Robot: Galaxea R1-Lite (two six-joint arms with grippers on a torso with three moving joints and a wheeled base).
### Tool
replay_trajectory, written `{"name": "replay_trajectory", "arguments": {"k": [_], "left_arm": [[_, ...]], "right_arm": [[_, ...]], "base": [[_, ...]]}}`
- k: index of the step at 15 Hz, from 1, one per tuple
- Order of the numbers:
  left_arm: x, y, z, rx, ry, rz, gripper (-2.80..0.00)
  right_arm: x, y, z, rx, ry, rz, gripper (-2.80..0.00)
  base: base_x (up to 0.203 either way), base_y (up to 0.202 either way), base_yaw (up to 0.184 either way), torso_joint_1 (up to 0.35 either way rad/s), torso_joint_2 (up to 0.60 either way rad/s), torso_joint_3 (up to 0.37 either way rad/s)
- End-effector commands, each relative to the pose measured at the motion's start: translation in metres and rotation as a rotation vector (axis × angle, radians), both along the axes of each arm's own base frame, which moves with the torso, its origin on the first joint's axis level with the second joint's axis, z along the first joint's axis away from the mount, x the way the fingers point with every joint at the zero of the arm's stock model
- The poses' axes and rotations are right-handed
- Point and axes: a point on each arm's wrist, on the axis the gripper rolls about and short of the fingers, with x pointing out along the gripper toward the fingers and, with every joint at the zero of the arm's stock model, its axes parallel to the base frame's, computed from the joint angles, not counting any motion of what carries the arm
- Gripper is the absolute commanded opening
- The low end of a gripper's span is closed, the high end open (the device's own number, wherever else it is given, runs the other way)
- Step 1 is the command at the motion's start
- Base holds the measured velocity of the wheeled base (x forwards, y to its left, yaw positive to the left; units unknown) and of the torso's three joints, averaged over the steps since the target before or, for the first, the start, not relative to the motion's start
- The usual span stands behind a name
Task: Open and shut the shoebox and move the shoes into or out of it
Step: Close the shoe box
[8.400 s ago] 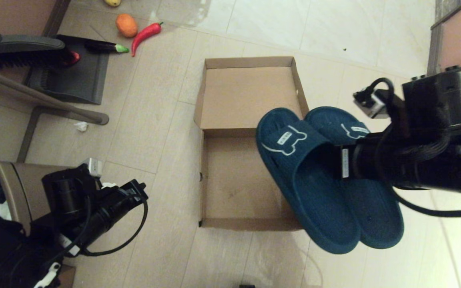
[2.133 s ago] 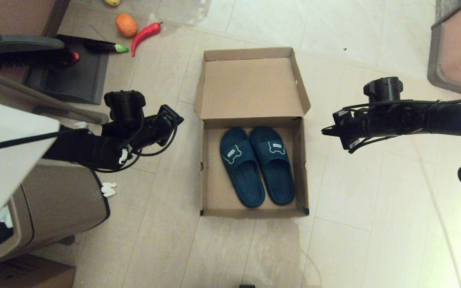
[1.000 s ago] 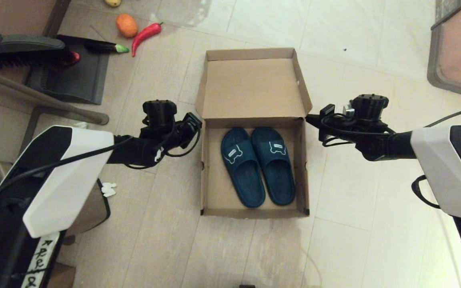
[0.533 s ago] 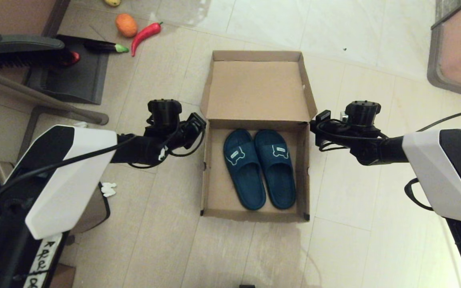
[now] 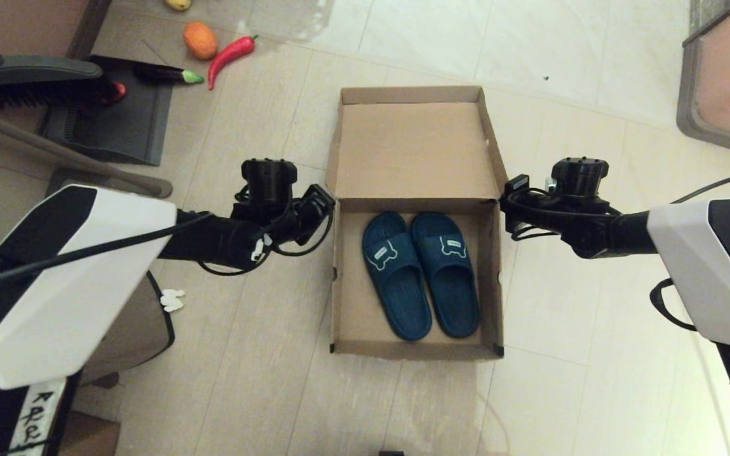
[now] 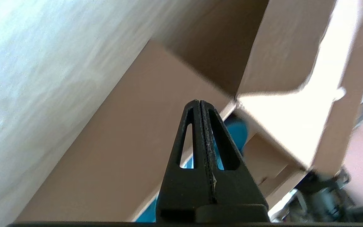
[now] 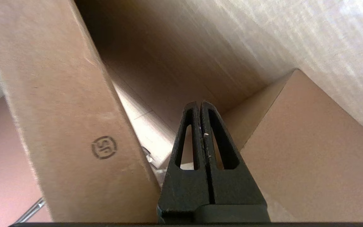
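The shoebox (image 5: 417, 221) lies open on the tiled floor with its hinged lid (image 5: 417, 151) folded back away from the robot, and the shoes (image 5: 421, 282) sit side by side in the tray, toes toward the hinge, so the packing part looks done. The left gripper (image 5: 326, 206) sits just beside the tray's left wall at the hinge line, and the right gripper (image 5: 505, 201) mirrors it at the right wall. Both have their fingers pressed together with nothing between them (the wrist views show each closed pair pointed at the cardboard corner), which suits nudging, not pinching. This symmetric placement likely lets both arms lift the lid evenly so it swings over without twisting the box.
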Motion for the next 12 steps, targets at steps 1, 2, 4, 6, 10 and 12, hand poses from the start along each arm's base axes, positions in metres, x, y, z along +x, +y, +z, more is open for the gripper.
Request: {"name": "replay_trajectory", "arguments": {"k": [1, 2, 4, 6, 10, 12], "left_arm": [[-0.016, 0.005, -0.002, 0.011, 0.044, 0.009, -2.80], [-0.021, 0.008, -0.006, 0.020, 0.062, 0.019, -2.80], [-0.027, 0.011, -0.014, 0.031, 0.068, 0.041, -2.80], [-0.034, 0.014, -0.019, 0.037, 0.071, 0.047, -2.80], [-0.045, 0.018, -0.025, 0.052, 0.102, 0.055, -2.80], [-0.051, 0.018, -0.032, 0.074, 0.126, 0.082, -2.80]], "right_arm": [[-0.001, -0.005, 0.005, 0.006, -0.007, -0.008, -2.80], [-0.002, -0.007, 0.006, 0.006, -0.005, -0.013, -2.80], [-0.003, -0.007, 0.003, 0.005, 0.013, -0.013, -2.80], [-0.008, -0.008, 0.001, 0.001, 0.053, -0.013, -2.80], [-0.017, -0.008, -0.004, -0.005, 0.096, -0.013, -2.80], [-0.022, -0.008, -0.005, -0.007, 0.112, -0.014, -2.80]], "base": [[0.000, 0.000, 0.000, 0.000, 0.00, 0.000], [0.000, 0.000, 0.000, 0.000, 0.00, 0.000], [0.000, 0.000, 0.000, 0.000, 0.00, 0.000], [0.000, 0.000, 0.000, 0.000, 0.00, 0.000], [0.000, 0.000, 0.000, 0.000, 0.00, 0.000], [0.000, 0.000, 0.000, 0.000, 0.00, 0.000]]}}
